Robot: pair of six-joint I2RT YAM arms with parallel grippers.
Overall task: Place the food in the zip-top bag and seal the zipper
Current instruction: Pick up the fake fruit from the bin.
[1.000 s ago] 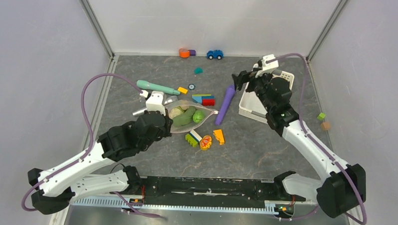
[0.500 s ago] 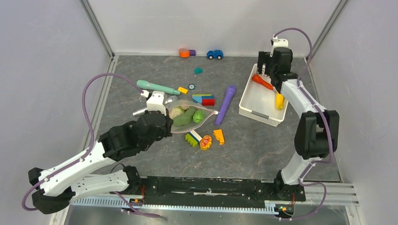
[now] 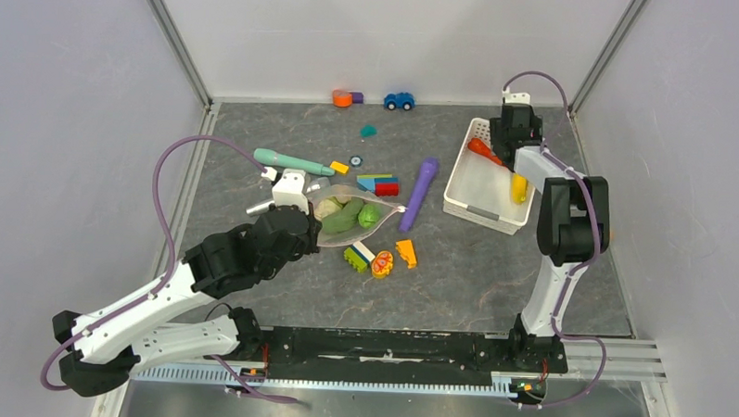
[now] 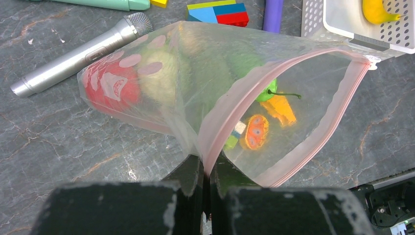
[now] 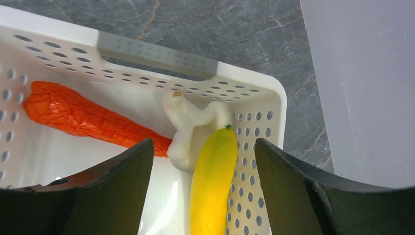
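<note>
The zip-top bag (image 3: 352, 215) lies left of centre, and my left gripper (image 3: 302, 227) is shut on its mouth edge. In the left wrist view the jaws (image 4: 206, 169) pinch the pink zipper (image 4: 235, 105), and the mouth gapes open to the right. A red tomato (image 4: 110, 88), the pale green cabbage (image 4: 161, 73) and the cucumber (image 4: 210, 73) show inside. My right gripper (image 3: 509, 139) hangs open and empty (image 5: 201, 144) over the white basket (image 3: 468, 207). The basket holds the banana (image 5: 213, 181), the carrot (image 5: 88, 117) and the beige piece (image 5: 191, 122).
A purple stick (image 3: 418, 193), a teal stick (image 3: 291, 161) and coloured blocks (image 3: 378, 184) lie behind the bag. More blocks (image 3: 357, 256) and orange pieces (image 3: 406, 253) lie in front. A silver toy microphone (image 4: 78, 54) rests beside the bag. A toy car (image 3: 399, 100) sits by the back wall.
My right arm has swung back and folded. Its gripper has moved from left of the basket to over the basket's far end. The left arm and the bag have not moved.
</note>
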